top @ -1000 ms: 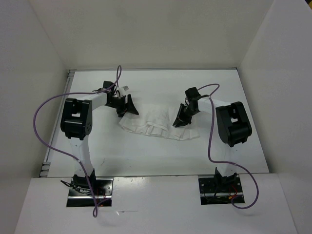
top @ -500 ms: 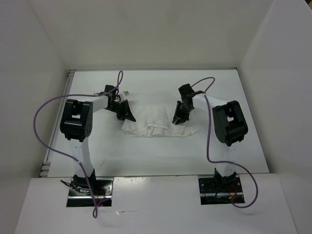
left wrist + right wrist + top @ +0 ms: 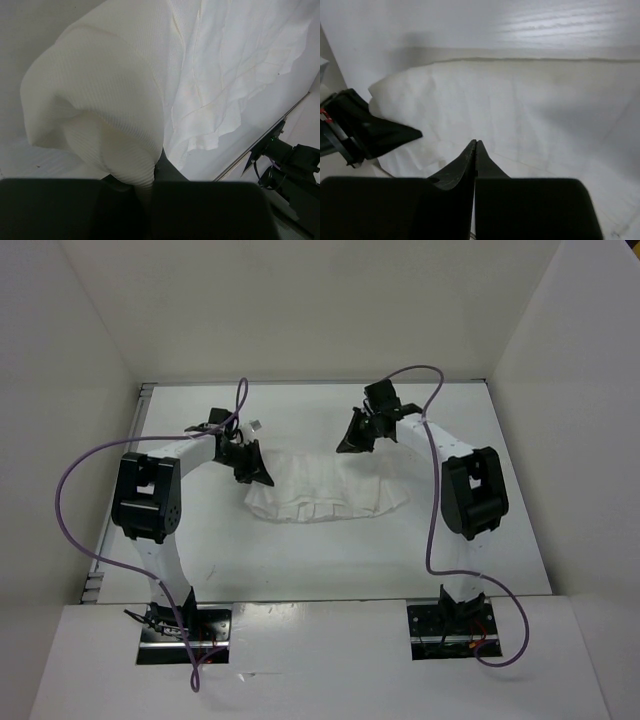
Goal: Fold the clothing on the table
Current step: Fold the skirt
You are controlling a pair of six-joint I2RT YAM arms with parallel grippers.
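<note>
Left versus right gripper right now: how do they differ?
The left gripper pinches a bunched fold of the skirt; the right gripper has nothing visible between its fingers. The left gripper sits at the skirt's left end; the right gripper hangs near its far edge, closer to the middle. Both are shut.

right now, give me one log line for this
left gripper: shut on skirt edge | right gripper: shut, empty, over skirt | skirt: on table, not folded
</note>
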